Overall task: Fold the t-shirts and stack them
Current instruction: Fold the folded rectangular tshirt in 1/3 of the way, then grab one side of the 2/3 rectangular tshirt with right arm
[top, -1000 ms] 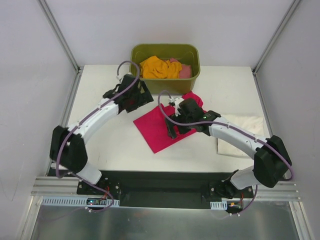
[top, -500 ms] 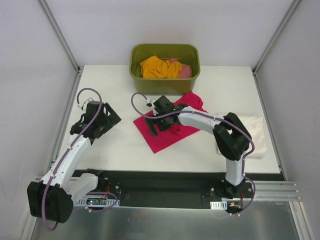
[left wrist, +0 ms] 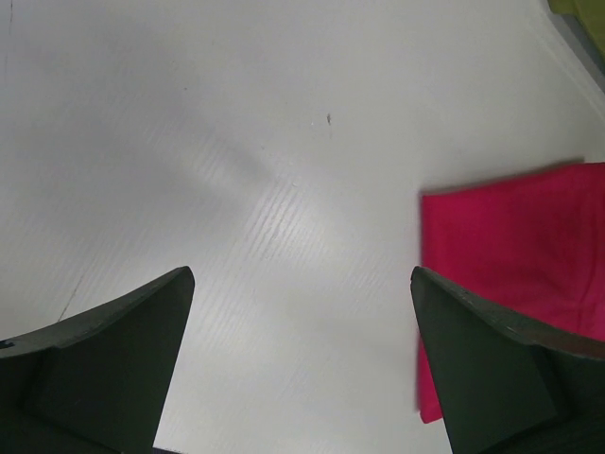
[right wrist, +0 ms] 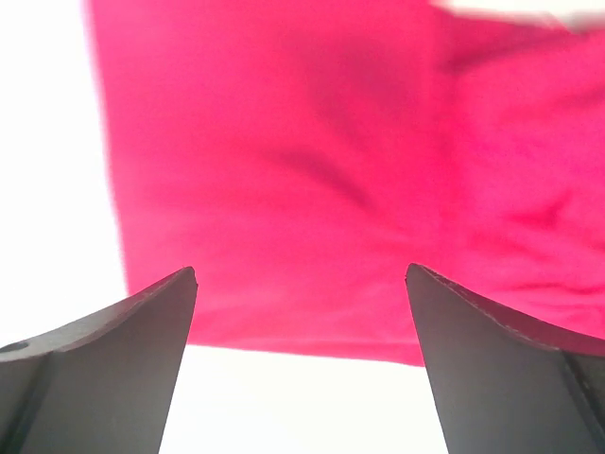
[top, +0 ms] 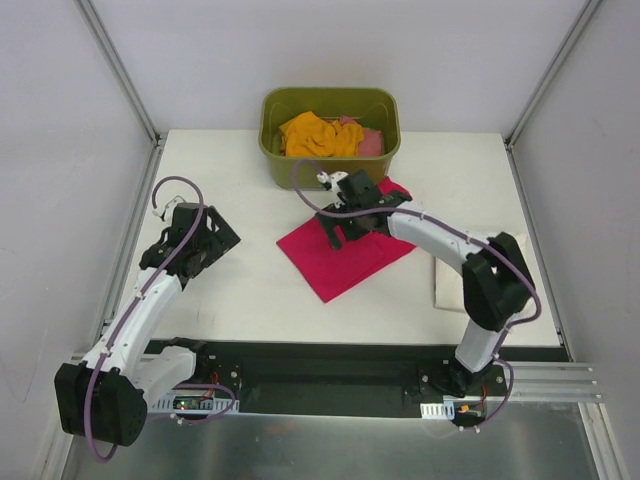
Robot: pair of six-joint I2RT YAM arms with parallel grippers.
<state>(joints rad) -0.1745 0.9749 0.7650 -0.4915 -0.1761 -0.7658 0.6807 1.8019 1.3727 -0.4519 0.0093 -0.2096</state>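
A crimson-pink t-shirt point(top: 350, 262) lies folded flat in the middle of the table. My right gripper point(top: 338, 232) hovers open over its far-left part; in the right wrist view the shirt point(right wrist: 312, 142) fills the frame behind the spread fingers point(right wrist: 301, 272) and nothing is gripped. My left gripper point(top: 205, 240) is open over bare table to the shirt's left, with only the shirt's edge point(left wrist: 520, 246) beside its right finger point(left wrist: 301, 274). A cream-white t-shirt point(top: 452, 288) lies at the right, partly under the right arm. Orange point(top: 315, 135) and salmon-pink point(top: 371, 143) t-shirts sit crumpled in the tub.
The olive-green tub point(top: 330, 98) stands at the table's far edge, just behind the right gripper. Grey walls with metal posts close in the left, right and back. The right arm's elbow point(top: 495, 280) rises over the cream shirt.
My left arm pulled back from near the tub to the left side, then stayed still. My right gripper swept left across the crimson shirt and back toward the tub; the shirt now lies flatter.
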